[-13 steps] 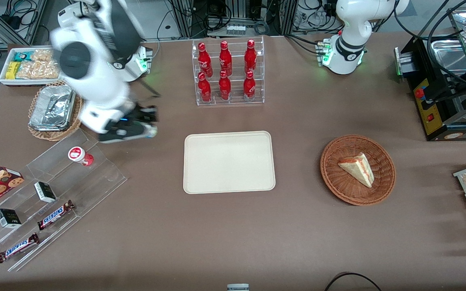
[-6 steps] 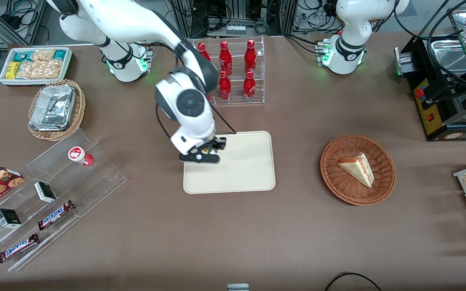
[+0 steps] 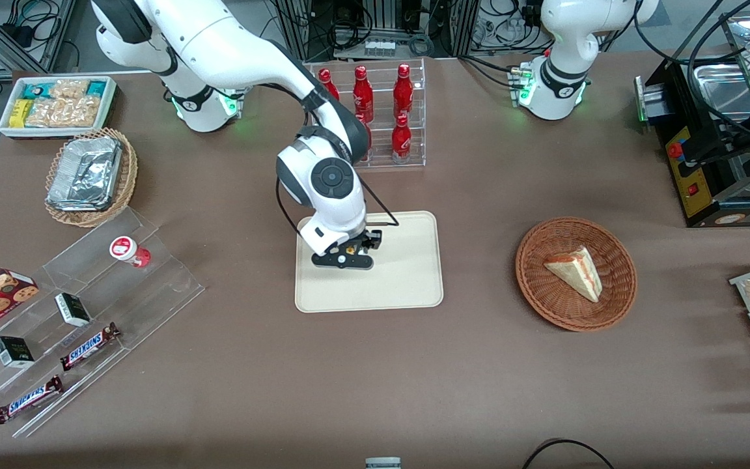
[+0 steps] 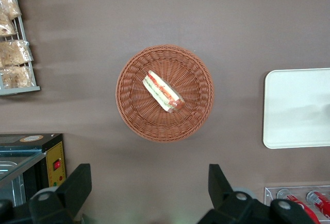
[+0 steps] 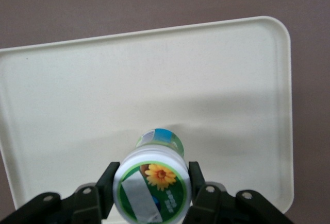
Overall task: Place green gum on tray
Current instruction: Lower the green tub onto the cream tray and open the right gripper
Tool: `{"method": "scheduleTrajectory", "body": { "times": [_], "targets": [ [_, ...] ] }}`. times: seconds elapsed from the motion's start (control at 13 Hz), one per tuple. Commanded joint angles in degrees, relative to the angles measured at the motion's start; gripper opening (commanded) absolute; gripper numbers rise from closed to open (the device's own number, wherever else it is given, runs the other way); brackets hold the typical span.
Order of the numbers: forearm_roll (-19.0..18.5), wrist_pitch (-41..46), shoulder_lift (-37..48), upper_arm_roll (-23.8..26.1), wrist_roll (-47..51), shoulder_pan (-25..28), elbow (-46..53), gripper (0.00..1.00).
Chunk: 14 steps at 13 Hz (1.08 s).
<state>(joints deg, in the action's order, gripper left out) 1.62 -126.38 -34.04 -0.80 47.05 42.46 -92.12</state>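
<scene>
One relation matters: green gum [image 5: 153, 185] pinched between fingers of gripper [image 3: 344, 258], hanging directly above tray [image 3: 407, 280], lid toward wrist camera, long axis pointing down at tray surface. Front view, centre of frame: gripper low over tray end nearer working arm; bottle hidden by hand. Right wrist view alone shows bottle, flower lid, bare cream tray [image 5: 77, 90] beneath. Contact with tray: cannot tell.
</scene>
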Motion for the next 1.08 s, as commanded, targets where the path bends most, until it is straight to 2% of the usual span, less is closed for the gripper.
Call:
{"method": "scheduleTrajectory", "body": {
  "times": [0.0, 0.38, 0.46, 0.54, 0.69, 1.0],
  "targets": [
    [0.57, -1.84, -3.84, -0.52, 0.94, 2.61, 2.2, 0.0],
    [0.66, -5.81, -5.95, -0.44, 0.85, 2.71, 1.68, 0.0],
    [1.79, -5.89, -6.04, -0.44, 0.85, 2.71, 1.68, 0.0],
    [3.28, -5.89, -6.13, -0.52, 0.24, 2.62, 1.68, 0.11],
    [3.91, -5.81, -5.95, -0.52, -0.11, 2.1, 1.68, 1.0],
    [3.91, -3.53, -3.59, -0.61, -0.91, 1.66, 1.5, 1.0]
  ]
}}
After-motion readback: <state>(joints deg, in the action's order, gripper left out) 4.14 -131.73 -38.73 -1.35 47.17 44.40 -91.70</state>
